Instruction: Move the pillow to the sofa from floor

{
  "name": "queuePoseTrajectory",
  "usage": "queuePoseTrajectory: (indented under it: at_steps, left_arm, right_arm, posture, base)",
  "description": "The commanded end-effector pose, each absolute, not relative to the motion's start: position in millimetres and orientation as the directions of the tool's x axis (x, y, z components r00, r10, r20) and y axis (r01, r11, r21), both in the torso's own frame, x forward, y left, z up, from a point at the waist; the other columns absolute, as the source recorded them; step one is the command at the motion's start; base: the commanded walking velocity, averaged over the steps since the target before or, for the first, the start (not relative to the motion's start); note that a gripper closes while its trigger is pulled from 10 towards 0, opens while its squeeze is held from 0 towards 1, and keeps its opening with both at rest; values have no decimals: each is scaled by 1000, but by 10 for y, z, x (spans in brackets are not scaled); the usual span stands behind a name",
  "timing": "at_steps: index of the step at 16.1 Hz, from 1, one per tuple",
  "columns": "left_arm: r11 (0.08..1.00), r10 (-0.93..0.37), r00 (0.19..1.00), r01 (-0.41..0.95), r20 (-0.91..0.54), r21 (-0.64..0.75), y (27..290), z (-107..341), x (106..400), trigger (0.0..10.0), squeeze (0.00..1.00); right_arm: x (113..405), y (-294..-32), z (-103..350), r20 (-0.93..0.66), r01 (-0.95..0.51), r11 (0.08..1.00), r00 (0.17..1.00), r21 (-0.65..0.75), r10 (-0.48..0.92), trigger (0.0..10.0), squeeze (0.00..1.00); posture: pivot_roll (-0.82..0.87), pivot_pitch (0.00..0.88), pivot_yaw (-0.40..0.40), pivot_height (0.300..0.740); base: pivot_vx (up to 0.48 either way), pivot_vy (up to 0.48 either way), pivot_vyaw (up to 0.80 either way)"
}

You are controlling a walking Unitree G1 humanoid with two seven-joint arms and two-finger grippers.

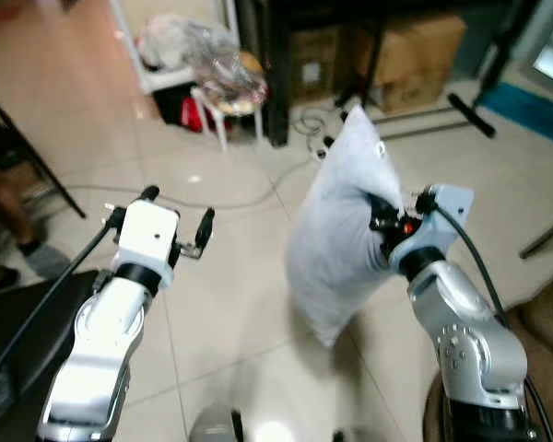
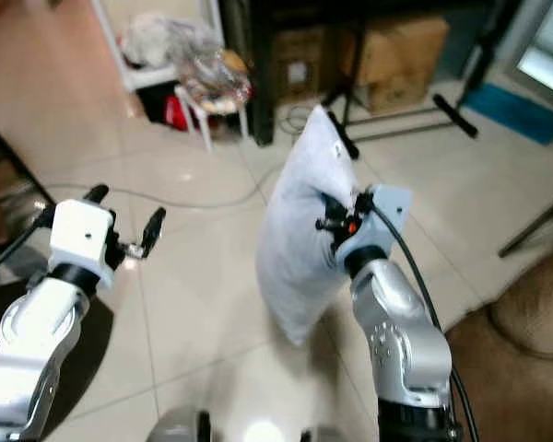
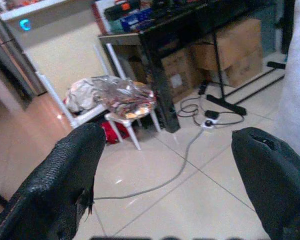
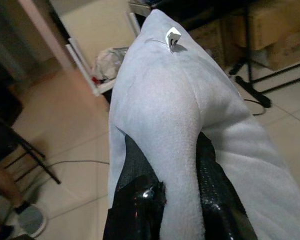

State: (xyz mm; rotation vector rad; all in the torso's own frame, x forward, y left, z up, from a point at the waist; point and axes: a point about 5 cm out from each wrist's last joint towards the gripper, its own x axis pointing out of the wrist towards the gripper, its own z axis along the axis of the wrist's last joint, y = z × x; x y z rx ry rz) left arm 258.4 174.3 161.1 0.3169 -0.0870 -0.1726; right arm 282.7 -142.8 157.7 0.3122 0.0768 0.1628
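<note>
While the right gripper (image 4: 175, 190) pinches the white pillow (image 1: 341, 221) upright, clear above the tiled floor (image 1: 230, 304), the left gripper (image 1: 177, 219) hovers beside it, fingers spread, holding nothing.

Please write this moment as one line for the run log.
right tool: shut on pillow | pillow: lifted off tiled floor | left tool: open, holding nothing | sofa placement: not yet done

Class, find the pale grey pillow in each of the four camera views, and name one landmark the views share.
Left eye: pale grey pillow, centre-right.
Right eye: centre.
Left wrist: at the right edge.
Right wrist: across the middle, pinched by black fingers.
Shared landmark: brown cardboard boxes.
</note>
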Motion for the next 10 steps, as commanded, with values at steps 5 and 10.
queuePoseTrajectory:
  at_steps: [5, 10]
  left_arm:
    - [931, -175, 983, 148, 50, 335, 1795, 1599, 2572, 10000, 0]
    - [935, -174, 983, 147, 57, 324, 1780, 1603, 2570, 10000, 0]
  right_arm:
    - [2814, -1453, 1633, -35, -125, 948, 989, 292, 142, 10000, 0]
    - [2812, -1535, 1597, -45, -66, 961, 996, 270, 81, 10000, 0]
  posture:
    - [-78, 0, 34, 740]
    - [-80, 0, 34, 740]
  base:
    - [0, 0, 0]
    - [0, 0, 0]
